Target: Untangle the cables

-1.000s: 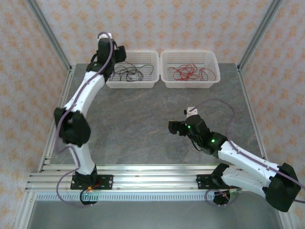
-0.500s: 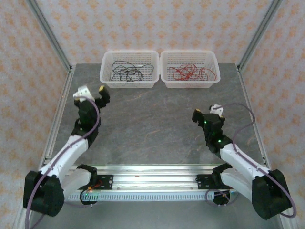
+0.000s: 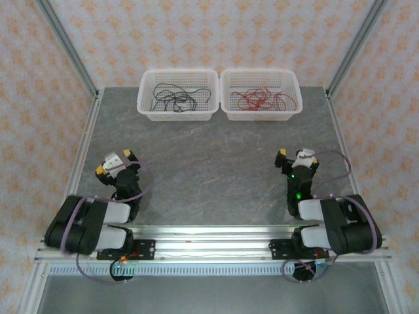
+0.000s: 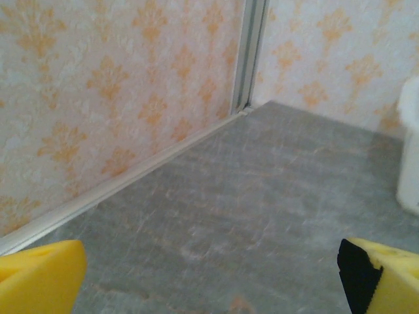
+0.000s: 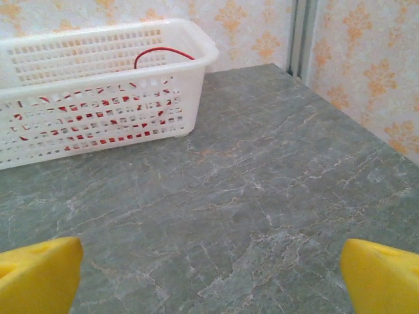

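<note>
Cables (image 3: 252,98) at bench (image 3: 209,163) far edge, red wires (image 3: 272,101) and black wires (image 3: 173,99), seem limp, light; pinch a loop; left gripper (image 3: 113,162), right gripper (image 3: 298,157) released

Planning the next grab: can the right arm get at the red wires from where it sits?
Probably yes. The right gripper is open, only bare table lies between it and the right basket, and the red wires lie uncovered inside.

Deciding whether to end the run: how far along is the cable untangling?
Done: black wires lie in the left basket, red wires in the right basket, separated by colour. In hand: nothing; left gripper and right gripper are open, empty, folded near their bases. Left: apparently nothing, though knots within each basket are too small to judge.
</note>
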You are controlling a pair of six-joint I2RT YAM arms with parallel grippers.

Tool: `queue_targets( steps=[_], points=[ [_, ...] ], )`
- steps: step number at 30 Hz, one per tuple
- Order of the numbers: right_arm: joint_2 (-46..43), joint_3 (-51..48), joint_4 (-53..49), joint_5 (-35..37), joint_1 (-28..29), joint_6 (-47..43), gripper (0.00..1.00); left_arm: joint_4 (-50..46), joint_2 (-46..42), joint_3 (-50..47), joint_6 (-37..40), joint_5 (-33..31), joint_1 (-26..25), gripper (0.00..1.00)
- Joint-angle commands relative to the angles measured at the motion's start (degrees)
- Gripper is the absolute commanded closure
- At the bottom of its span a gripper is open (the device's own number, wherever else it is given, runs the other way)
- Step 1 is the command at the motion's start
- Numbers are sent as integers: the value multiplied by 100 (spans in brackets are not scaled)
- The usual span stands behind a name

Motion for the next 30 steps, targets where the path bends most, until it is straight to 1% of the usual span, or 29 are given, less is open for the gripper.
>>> queue_targets(
  steps=[1, 2, 3, 4, 6, 7, 8, 9, 10, 12, 13, 14, 16, 18, 20, 26, 30],
  points=[
    [812, -127, 2086, -1071, -310, -45, 0, 2545, 492, -167, 552, 131, -8, 1],
    [908, 47, 1889, -1243, -319, -118, 0, 1722, 147, -65, 327, 314, 37, 1],
    [848, 321, 1239, -1351, -330, -165, 0, 1057, -60, 100, 167, 628, 160, 0],
    [828, 764, 330, -1511, -372, -178, 0, 686, -49, 253, 107, 1207, 372, 0],
    [930, 795, 479, -1998, -787, 168, 0, 595, 443, 589, 286, 2081, 567, 0],
    [907, 796, 412, -1963, -789, 153, 0, 451, 780, 853, 423, 2362, 571, 1],
    [946, 840, 404, -1861, -747, 143, 0, 861, 846, 717, 502, 2393, 557, 1],
    [922, 855, 323, -1693, -678, 123, 0, 806, 730, 669, 355, 2157, 559, 1],
    [923, 869, 317, -1543, -650, 160, 0, 626, 678, 660, 209, 2185, 639, 1],
    [921, 896, 255, -1345, -619, 196, 0, 857, 790, 664, 296, 2250, 650, 1],
    [932, 889, 282, -1294, -596, 193, 0, 806, 753, 700, 300, 2261, 650, 1],
    [922, 889, 274, -1270, -593, 188, 0, 548, 713, 729, 266, 2270, 650, 1],
    [908, 864, 295, -1232, -578, 174, 0, 722, 779, 694, 321, 2235, 628, 1],
    [911, 865, 297, -1226, -569, 186, 0, 564, 733, 751, 339, 2274, 615, 1],
    [904, 863, 296, -1230, -569, 178, 0, 641, 768, 737, 366, 2305, 615, 1],
    [905, 863, 298, -1230, -569, 179, 0, 394, 748, 858, 520, 2772, 615, 1],
    [907, 863, 300, -1230, -569, 181, 0, 364, 756, 883, 521, 2797, 621, 1]
  ],
)
